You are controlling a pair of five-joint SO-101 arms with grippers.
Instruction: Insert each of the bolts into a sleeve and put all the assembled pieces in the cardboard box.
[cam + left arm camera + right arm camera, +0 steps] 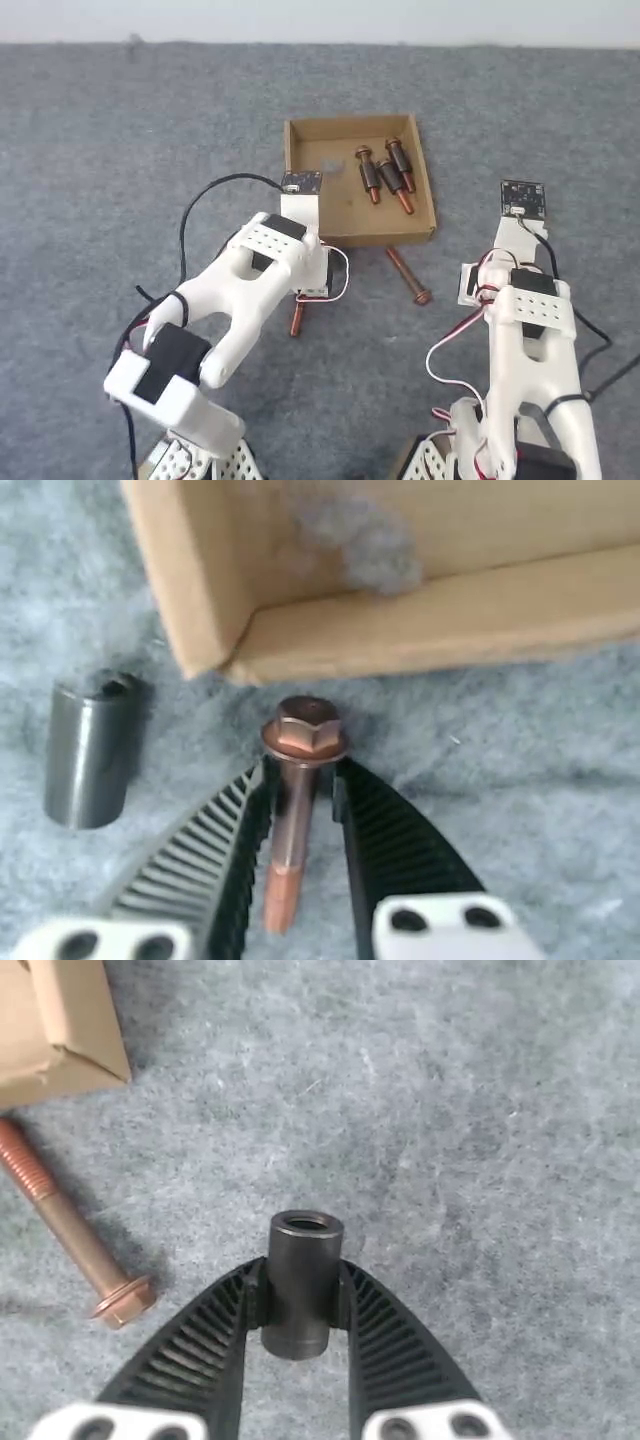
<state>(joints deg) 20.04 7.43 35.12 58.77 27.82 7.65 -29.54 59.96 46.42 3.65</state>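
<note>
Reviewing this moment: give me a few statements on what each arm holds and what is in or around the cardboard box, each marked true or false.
1. The left gripper has its fingers part open around a bolt. True.
2. The right gripper holds a bolt. False: it is shut on a dark sleeve.
3. The cardboard box is empty. False: assembled pieces lie in it.
4. A loose bolt lies on the carpet just outside the box. True.
5. A loose sleeve sits on the carpet near a corner of the box. True.
</note>
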